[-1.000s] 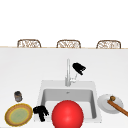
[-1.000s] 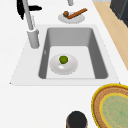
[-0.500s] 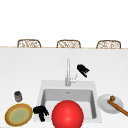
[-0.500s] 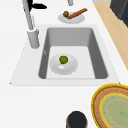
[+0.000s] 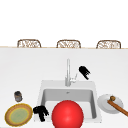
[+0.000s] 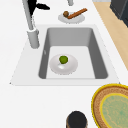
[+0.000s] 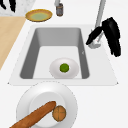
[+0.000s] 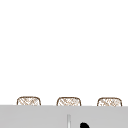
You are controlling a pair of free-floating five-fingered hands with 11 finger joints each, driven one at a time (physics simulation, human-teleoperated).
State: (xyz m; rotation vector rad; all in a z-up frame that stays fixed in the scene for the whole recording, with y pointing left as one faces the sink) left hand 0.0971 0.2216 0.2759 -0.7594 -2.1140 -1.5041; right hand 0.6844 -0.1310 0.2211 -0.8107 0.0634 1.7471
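My right hand (image 5: 84,72) hovers open just right of the tall faucet (image 5: 68,72), above its side lever (image 5: 74,79). In the right side view the right hand (image 7: 112,35) hangs with straight fingers pointing down and its thumb reaching toward the faucet (image 7: 100,12). It shows again behind the faucet (image 6: 28,15) as the right hand (image 6: 35,5), and its top edge as the right hand (image 8: 84,125). My left hand (image 5: 41,112) floats idle and open by the sink's (image 5: 41,87) front left corner. In the basin lies a white dish (image 6: 63,66) holding a green lime (image 6: 63,59).
A big red ball (image 5: 67,114) covers the sink's front. To the right stands a white plate (image 5: 105,103) with a baguette (image 7: 35,116) and a brown round roll (image 7: 59,113). To the left are a yellow-rimmed plate (image 5: 18,115) and a dark cup (image 5: 18,95). Three wicker chairs (image 5: 68,43) line the far counter edge.
My right hand has drifted slightly right and down beside the faucet. The left hand and everything else have stayed put.
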